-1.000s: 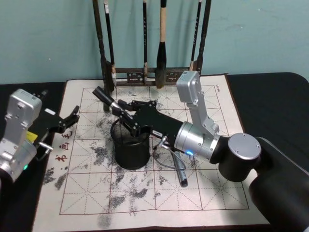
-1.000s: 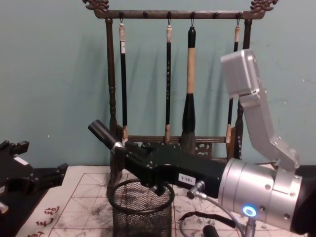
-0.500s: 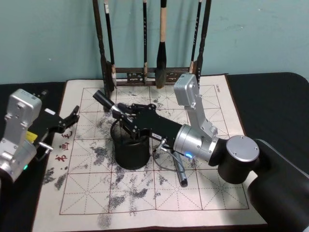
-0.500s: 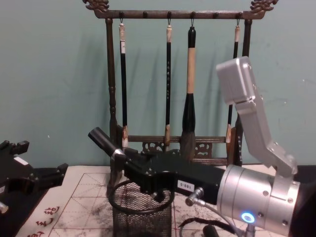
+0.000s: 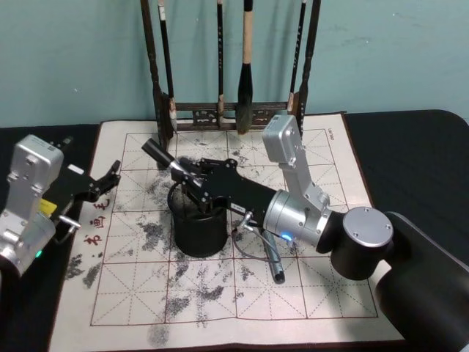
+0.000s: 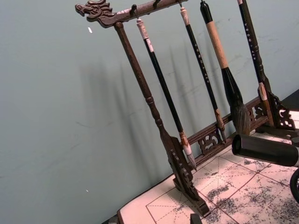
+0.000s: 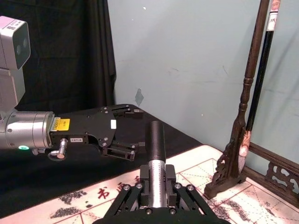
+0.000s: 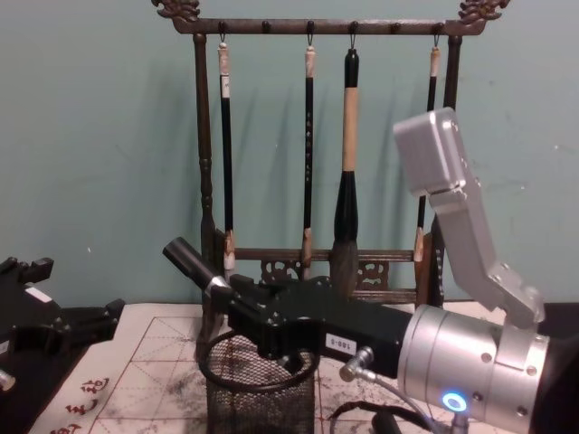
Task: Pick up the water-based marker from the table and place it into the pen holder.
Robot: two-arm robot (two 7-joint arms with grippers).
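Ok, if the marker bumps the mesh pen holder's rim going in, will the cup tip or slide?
Likelier to slide than tip: the pen holder looks squat. Open wire mesh suggests it is light, and it stands on a paper mat, so a sideways nudge from the marker in the right gripper could shift it.

The right gripper, clamped on the water-based marker, has sunk lower and drawn slightly nearer. From the chest its underside now overlaps the rim of the pen holder, and the marker's cap sits lower against the brush rack.
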